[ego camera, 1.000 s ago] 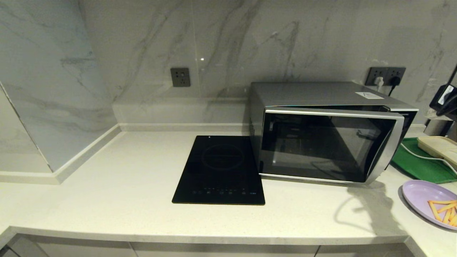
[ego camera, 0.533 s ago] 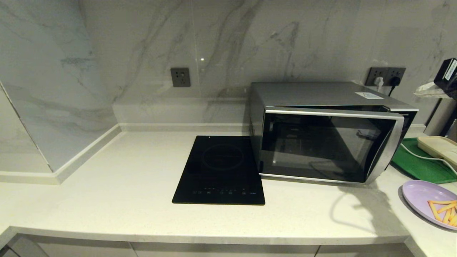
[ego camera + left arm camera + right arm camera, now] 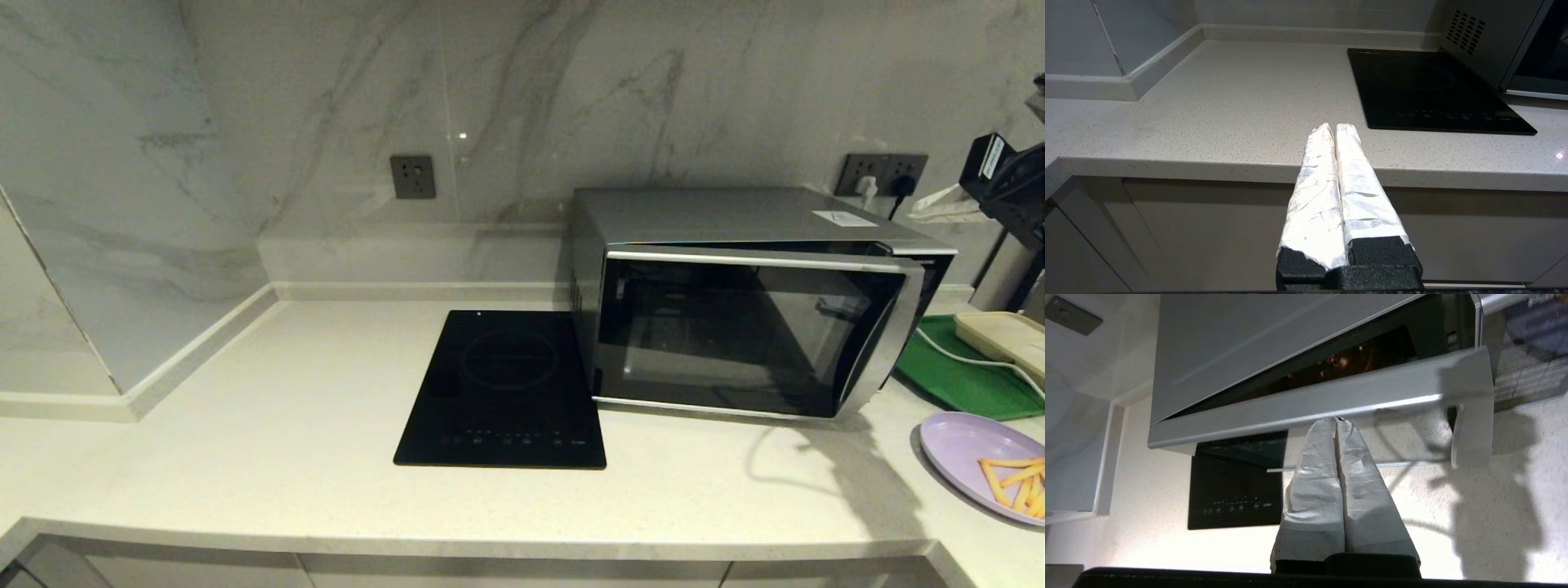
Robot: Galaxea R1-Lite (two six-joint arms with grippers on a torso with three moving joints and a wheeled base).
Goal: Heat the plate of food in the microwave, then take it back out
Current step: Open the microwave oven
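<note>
The silver microwave [image 3: 735, 216] stands at the right of the counter. Its dark glass door [image 3: 735, 335] is slightly ajar, and the handle side [image 3: 886, 343] stands off the body. The lavender plate of food [image 3: 963, 449], with orange fries [image 3: 1016, 482] on it, lies on the counter at the far right, partly cut off by the view's edge. My right gripper [image 3: 1336, 420] is shut and empty, raised beside the microwave's upper right corner [image 3: 939, 208], its tips near the door's top edge [image 3: 1331, 400]. My left gripper [image 3: 1334, 127] is shut and empty, parked low before the counter's front edge.
A black induction cooktop [image 3: 506, 388] lies left of the microwave. Behind the plate sit a green tray [image 3: 963, 380], a beige box [image 3: 1004, 335] and a white cable. Wall sockets [image 3: 886, 173] are behind the microwave. A marble side wall bounds the counter on the left.
My right arm has risen at the right edge of the head view and come left toward the microwave's upper right corner. The door, the plate and the left arm have not moved.
</note>
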